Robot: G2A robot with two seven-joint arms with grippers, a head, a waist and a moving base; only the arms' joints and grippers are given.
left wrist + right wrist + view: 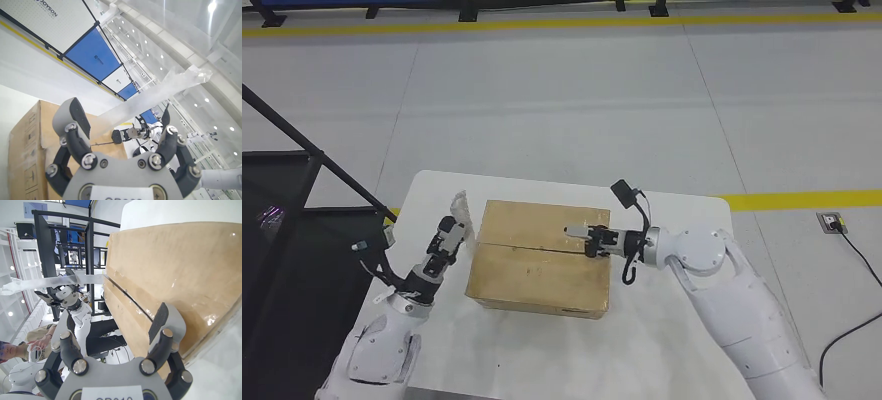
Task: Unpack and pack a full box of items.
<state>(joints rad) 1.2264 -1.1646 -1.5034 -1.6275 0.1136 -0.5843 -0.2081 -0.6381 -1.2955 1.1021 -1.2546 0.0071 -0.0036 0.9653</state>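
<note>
While the cardboard box (pixel 537 270) sits closed at frame centre on the white table (pixel 672 330), both claws stand spread.
Right gripper (pixel 580 234): fingers apart, over the box's top seam; left gripper (pixel 121 106): fingers apart, left of the box; clear tape strip (pixel 143 98) runs from the seam across one fingertip.

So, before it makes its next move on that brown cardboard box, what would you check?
1. Brown cardboard box sits flat on the white table: ok.
2. Clear tape strip fully off the box: not ok, one end is attached at the box's edge.
3. Left gripper gripping that strip: not ok, fingers open, strip passing between them.
4. Right gripper open above the box's top, beside the seam: ok.
5. Top flaps open: not ok, shut.
6. Contents: cannot tell.
</note>
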